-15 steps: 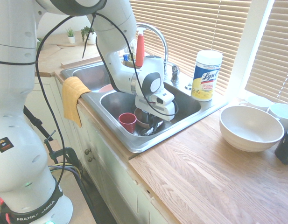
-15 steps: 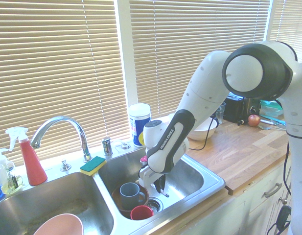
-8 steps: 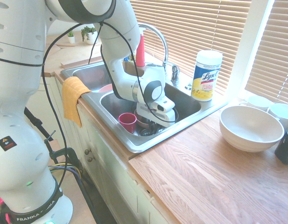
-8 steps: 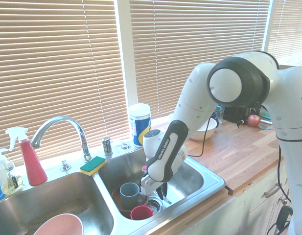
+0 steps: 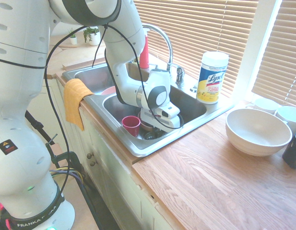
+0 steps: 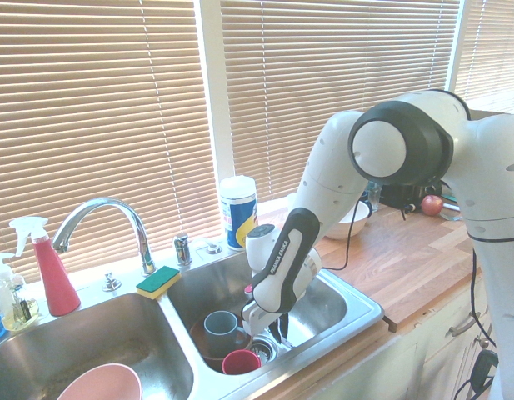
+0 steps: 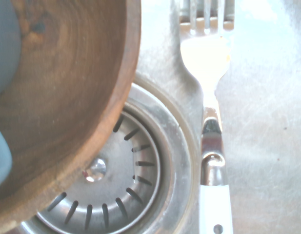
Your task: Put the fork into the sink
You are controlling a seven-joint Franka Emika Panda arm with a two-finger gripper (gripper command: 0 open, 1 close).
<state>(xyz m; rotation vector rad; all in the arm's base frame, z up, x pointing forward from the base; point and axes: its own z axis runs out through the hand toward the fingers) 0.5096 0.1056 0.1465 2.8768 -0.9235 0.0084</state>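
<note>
I have the gripper (image 6: 276, 332) low in the sink's (image 6: 356, 310) right basin, lower centre of the second exterior frame; I cannot tell how the jaws stand. The wrist view shows the fork (image 7: 211, 122) beside the drain strainer (image 7: 122, 183), near a brown bowl (image 7: 67, 92).

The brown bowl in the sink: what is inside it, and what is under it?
Inside the brown bowl stands a blue-grey cup. In the wrist view, the bowl covers part of the drain strainer; the fork lies beside it. The rest beneath is hidden.
</note>
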